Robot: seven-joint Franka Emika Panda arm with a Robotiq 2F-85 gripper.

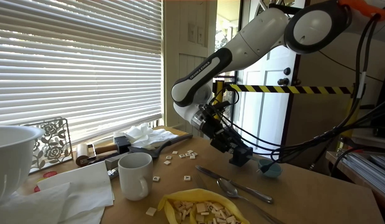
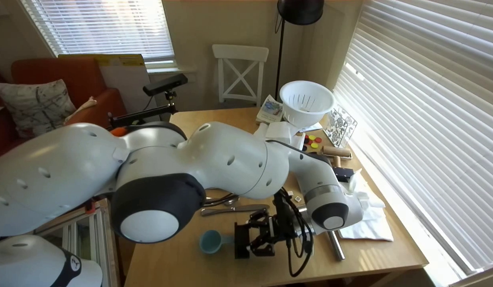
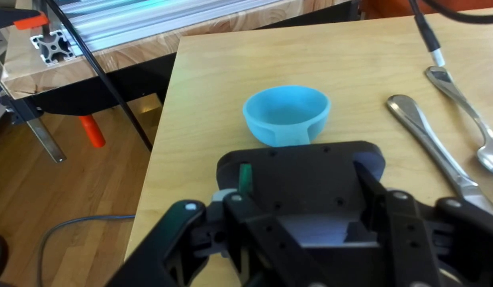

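The claw (image 3: 304,180) is clamped, jaws standing apart, on a black block (image 1: 241,156). The blue cup (image 3: 288,113) is found just ahead of the claw, its handle running to the block; whether it is secured there cannot be told. Bare table (image 3: 198,99) shows beyond the claw, and one edge runs near it. A knife (image 3: 433,147) lies opposite that edge. Above the claw, the arm (image 1: 248,40) reads "FRANKA EMIKA".

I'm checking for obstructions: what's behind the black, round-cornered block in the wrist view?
Just beyond it are a light-blue round cup, part of its handle, and pale wooden tabletop. The block hides the handle's other end.
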